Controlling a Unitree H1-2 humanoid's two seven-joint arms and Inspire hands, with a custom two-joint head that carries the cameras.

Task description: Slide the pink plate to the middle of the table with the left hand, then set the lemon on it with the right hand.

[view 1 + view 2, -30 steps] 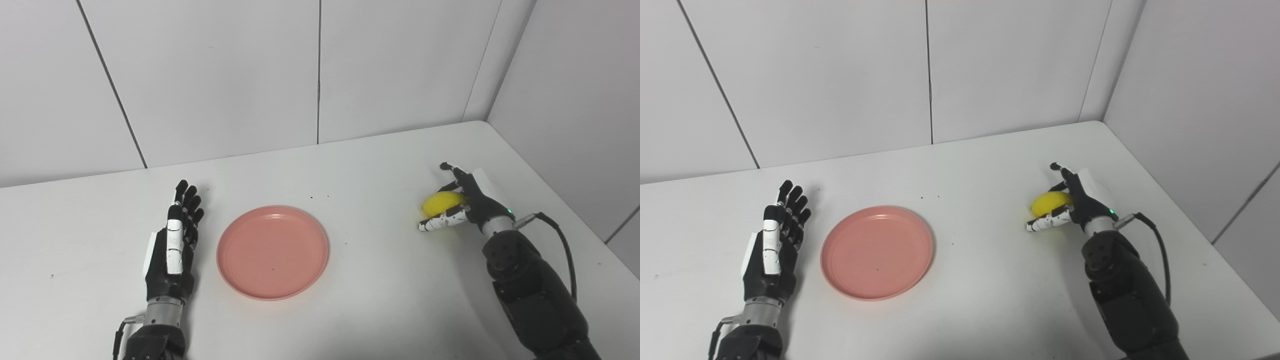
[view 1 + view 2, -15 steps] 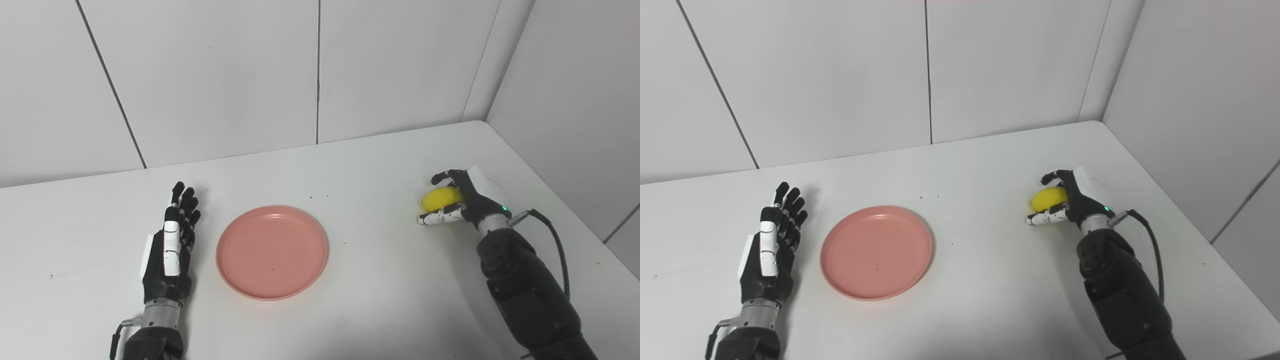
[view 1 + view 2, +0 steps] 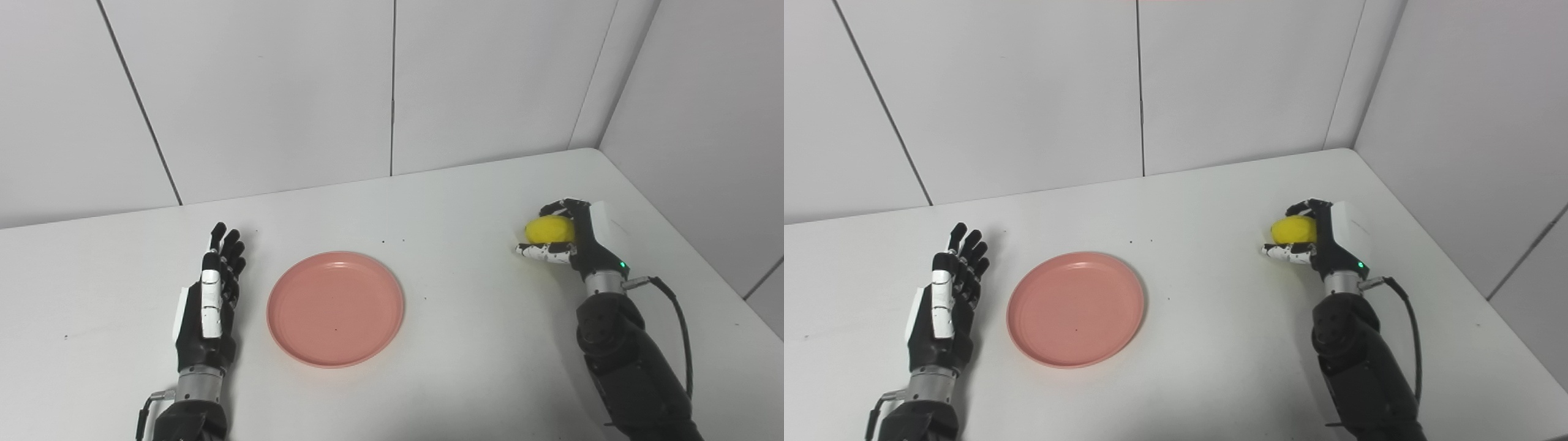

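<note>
Right hand point(image 3: 572, 236): closed around the lemon point(image 3: 549, 228). Fingers point(image 3: 558, 205) curl over the top and far side of the fruit; thumb point(image 3: 542, 251) extends beneath it toward the table centre. Lemon appears raised off the table point(image 3: 465, 343); a faint yellow tint shows on the surface below the thumb. Contact w/ table cannot be confirmed from either view. Green indicator lit at the wrist. Black cable point(image 3: 677, 324) loops from the wrist along the right forearm.

Lemon position: right side of table, well apart from the pink plate point(image 3: 335, 308), nearer the right-hand wall point(image 3: 710, 135) than the plate.

Left hand point(image 3: 208, 306): holds nothing. Fingers extended and spread slightly, pointing away from the robot. Hand is edge-on, palm facing the plate, low over the table just left of the plate. Narrow gap visible between hand and plate rim; not touching.

Pink plate: lies flat, upright, approx. mid-table, slightly left of centre in the left eye view. Nothing rests on it. One tiny dark speck visible inside, nature not determinable.

Table: white, w/ a few small dark specks beyond the plate. White panelled walls behind and to the right; table sits into the corner.
</note>
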